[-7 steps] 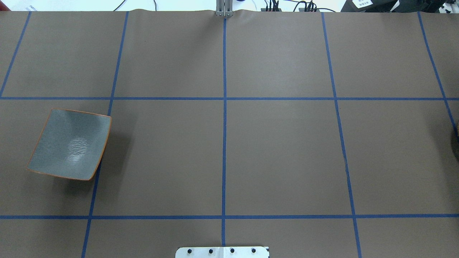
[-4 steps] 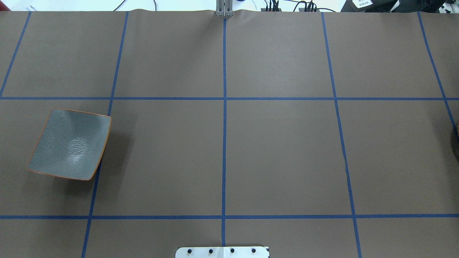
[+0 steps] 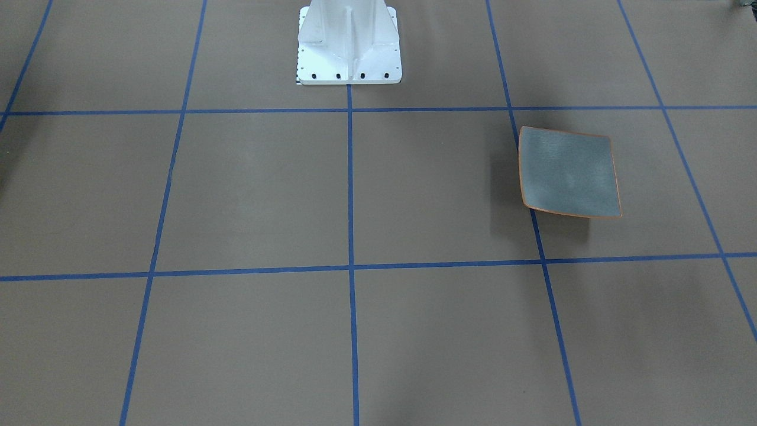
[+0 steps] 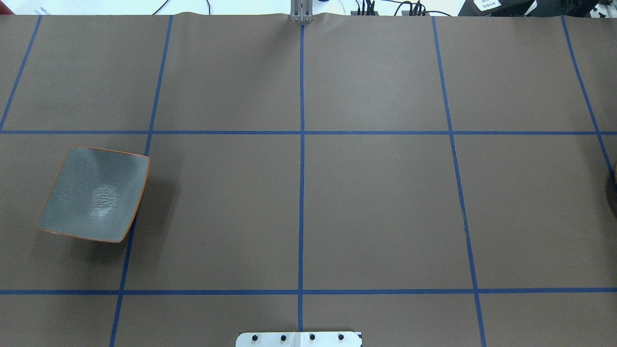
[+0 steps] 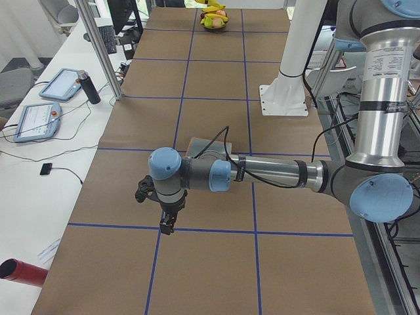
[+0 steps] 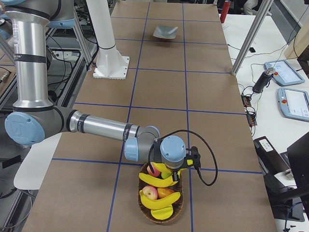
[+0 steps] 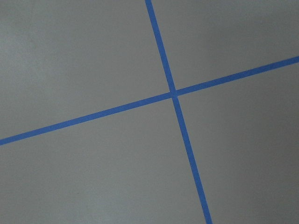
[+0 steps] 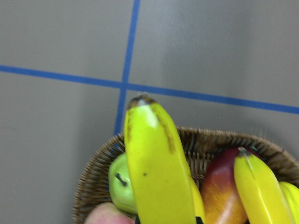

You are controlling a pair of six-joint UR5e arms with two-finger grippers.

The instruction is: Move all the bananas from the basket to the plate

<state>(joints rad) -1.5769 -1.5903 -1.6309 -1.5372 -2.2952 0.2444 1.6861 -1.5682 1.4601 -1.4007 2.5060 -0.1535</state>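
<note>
Seemingly the right end effector [image 6: 167,169] touches a banana [image 8: 156,172], opening hidden

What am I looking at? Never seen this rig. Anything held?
A robot's left arm and right arm share a taped table. Two cameras look down on it, one from behind the robot, one facing it; both show the grey-blue plate, nothing on it. Two side cameras show the arms: the left gripper hangs over a tape crossing, the right gripper is at a wicker basket of bananas and other fruit. Each wrist has a camera; the right one sees a banana close up. Whether it is gripped, I cannot tell.
</note>
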